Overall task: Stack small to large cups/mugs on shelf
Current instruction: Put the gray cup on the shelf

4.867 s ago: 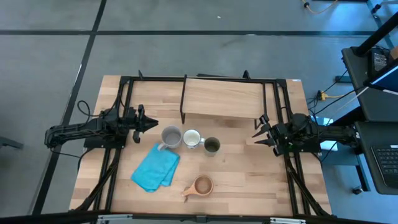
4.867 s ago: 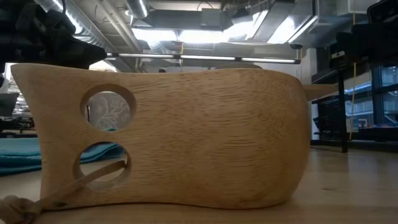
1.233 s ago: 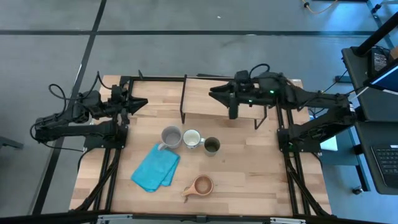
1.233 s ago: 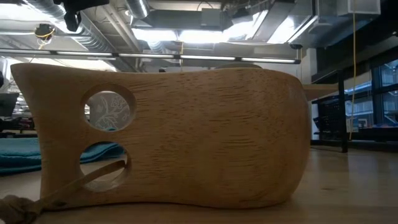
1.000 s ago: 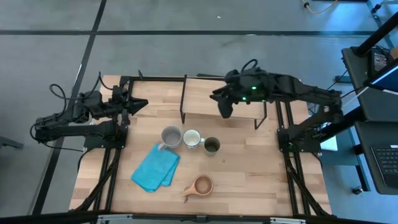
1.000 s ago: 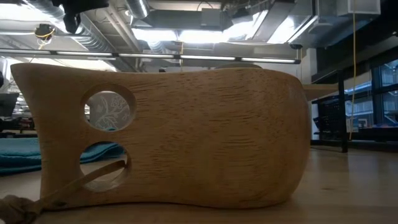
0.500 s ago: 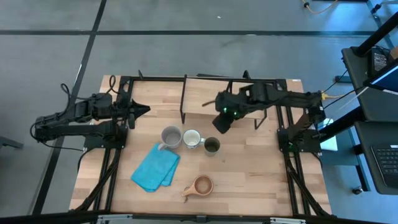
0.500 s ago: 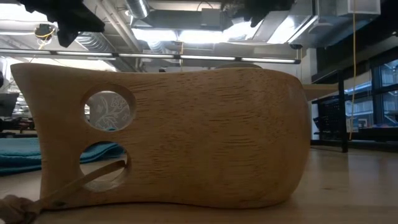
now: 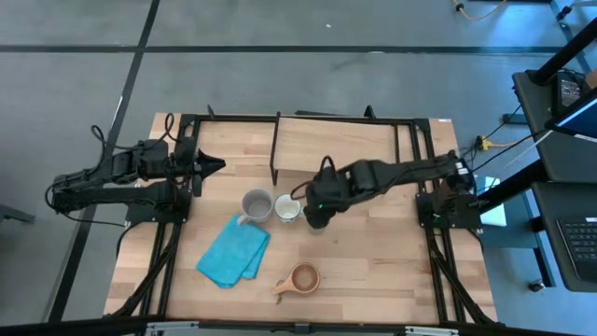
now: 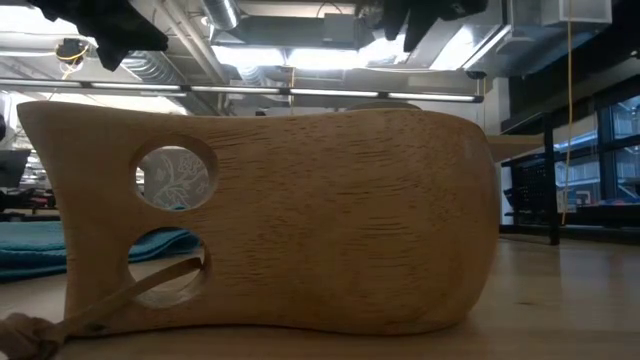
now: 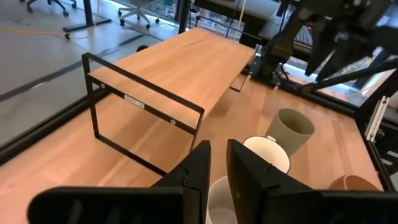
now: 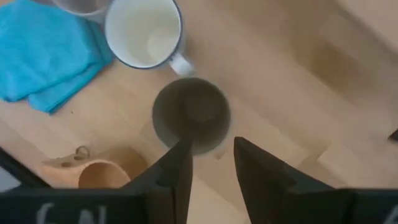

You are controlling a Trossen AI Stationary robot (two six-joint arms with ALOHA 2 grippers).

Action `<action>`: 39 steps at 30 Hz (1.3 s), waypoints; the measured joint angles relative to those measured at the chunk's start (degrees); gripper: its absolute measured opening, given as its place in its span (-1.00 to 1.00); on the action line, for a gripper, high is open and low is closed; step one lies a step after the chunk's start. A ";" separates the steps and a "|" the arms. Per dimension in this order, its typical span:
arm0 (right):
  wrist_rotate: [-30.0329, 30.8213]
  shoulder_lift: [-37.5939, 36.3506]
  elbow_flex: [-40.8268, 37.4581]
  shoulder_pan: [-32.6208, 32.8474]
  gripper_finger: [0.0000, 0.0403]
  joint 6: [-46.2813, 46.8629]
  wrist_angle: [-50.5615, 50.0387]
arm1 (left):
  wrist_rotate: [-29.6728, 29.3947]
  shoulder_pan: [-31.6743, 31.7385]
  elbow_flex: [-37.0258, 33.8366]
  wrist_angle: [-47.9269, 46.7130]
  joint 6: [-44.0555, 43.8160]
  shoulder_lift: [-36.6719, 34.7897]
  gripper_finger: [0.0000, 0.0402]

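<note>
Olive-green handleless tumbler [image 12: 191, 116] | right gripper [image 12: 208, 163] now directly above, jaws apart, empty | left gripper [image 11: 217, 165] narrow | pickup imminent

cloth [image 9: 232, 253] blue | tumbler [image 12: 191, 114] olive-green | mug [image 12: 142, 32] white | cup [image 9: 302, 278] brown wood | shelf [image 9: 333, 147] light wood

The wooden cup [image 10: 270, 220] fills the low view, hiding the worktop behind; the right gripper [image 9: 315, 213] covers the green tumbler from above.
</note>
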 joint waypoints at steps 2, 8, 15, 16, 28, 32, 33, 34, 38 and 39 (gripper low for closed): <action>0.13 1.27 0.00 0.30 -0.41 2.99 -0.07 | 0.00 0.01 0.00 0.01 0.01 0.00 -0.77; 0.16 3.68 0.00 0.29 -0.41 9.81 -2.45 | 0.02 0.00 0.00 -1.71 0.01 0.00 -0.77; 0.16 3.92 0.00 0.27 -0.41 11.55 -6.76 | 0.40 0.02 0.00 -5.28 -0.09 -0.01 -0.77; 0.16 3.92 -0.01 0.18 -0.41 11.50 -6.04 | 0.40 0.00 0.00 -5.31 -0.05 -0.02 -0.77; -0.80 3.23 -8.63 -0.25 -0.41 9.98 1.25 | 0.02 0.02 0.00 -5.30 1.69 -0.02 -0.77; -1.23 1.97 -10.83 -0.68 -0.41 9.48 4.82 | -0.63 0.00 0.00 -5.30 1.90 0.00 -0.77; -1.72 1.64 -11.61 -0.91 -0.41 9.38 5.76 | -1.03 0.02 0.00 -5.30 2.06 0.00 -0.77; -2.18 1.25 -12.42 -0.96 -0.41 9.36 6.57 | -1.25 0.01 0.00 -5.30 2.19 -0.01 -0.77; -4.35 0.92 -14.12 -1.22 -0.41 8.64 7.16 | -1.72 0.01 0.00 -5.31 2.28 -0.01 -0.77; -4.98 0.92 -14.61 -1.22 -0.41 8.44 7.70 | -1.75 0.02 0.00 -5.30 2.28 -0.02 -0.77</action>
